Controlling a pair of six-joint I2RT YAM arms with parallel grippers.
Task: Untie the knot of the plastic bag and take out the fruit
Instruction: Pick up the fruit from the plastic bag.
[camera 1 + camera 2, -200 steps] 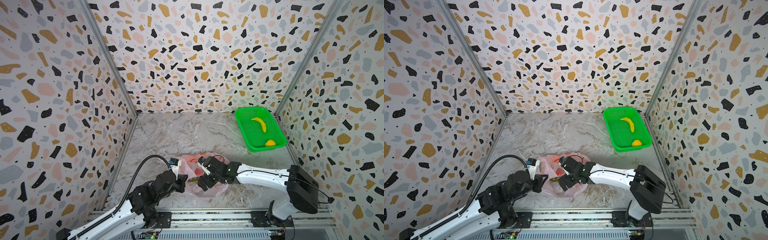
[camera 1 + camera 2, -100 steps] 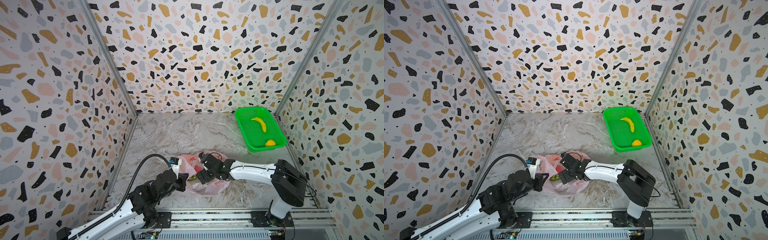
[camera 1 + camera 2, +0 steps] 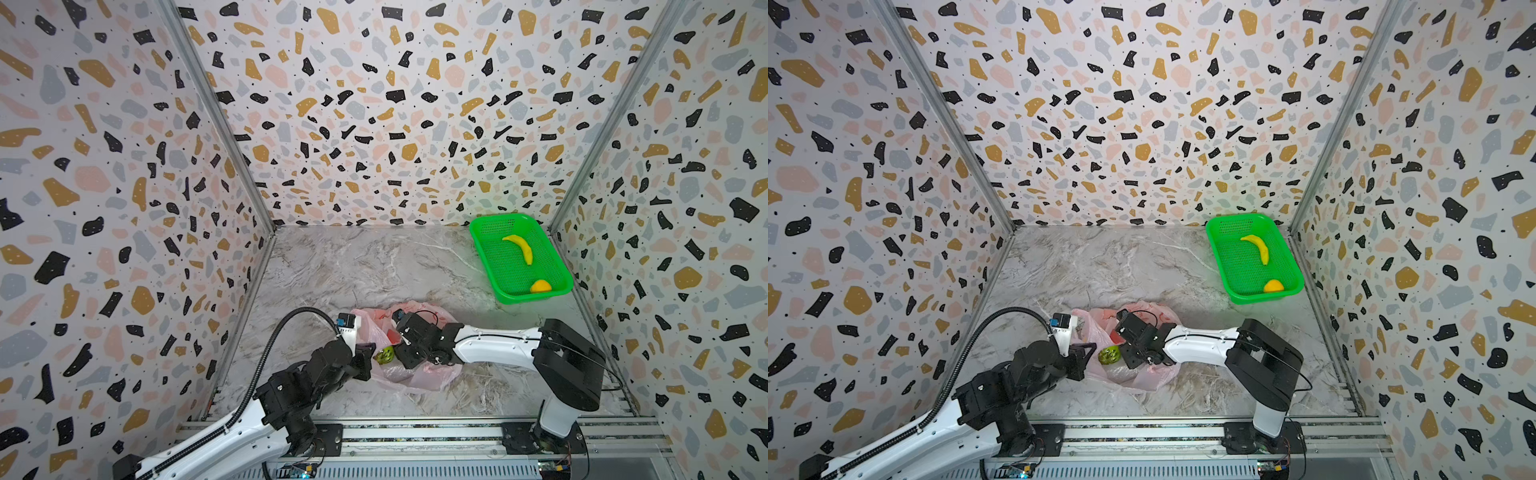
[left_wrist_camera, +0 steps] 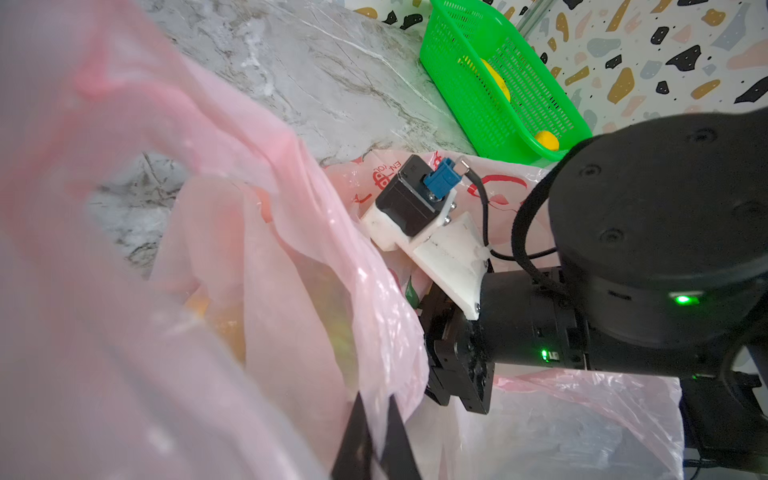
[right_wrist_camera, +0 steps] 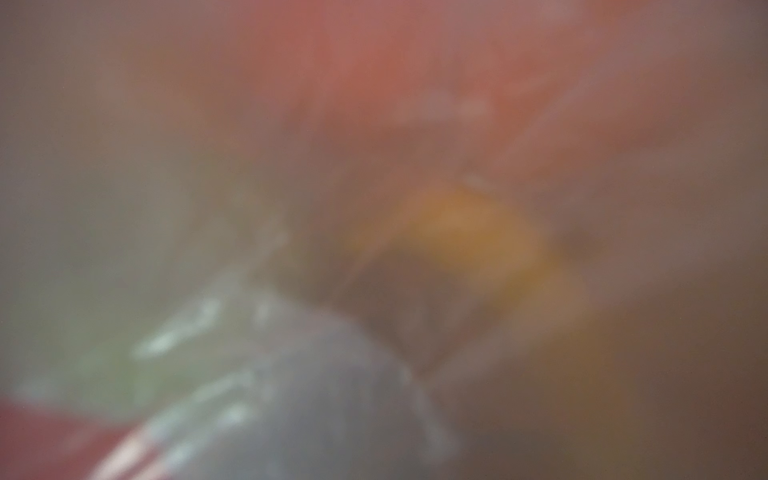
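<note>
Soft, even light is filling both top views, while the plastic bag point(image 4: 124, 332) is blurring heavily in both wrist views.

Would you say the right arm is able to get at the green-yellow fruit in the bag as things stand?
Probably yes: the left gripper holds the plastic bag open by its edge, and the green-yellow fruit shows, seemingly uncovered, right beside the right gripper at its mouth.

I see terrazzo-patterned walls point(image 3: 374, 104) on three sides, corner posts point(image 3: 221, 122), a grey marble-look floor point(image 3: 353, 266), and an aluminium rail point(image 3: 415, 434) along the near edge; the light is even.
</note>
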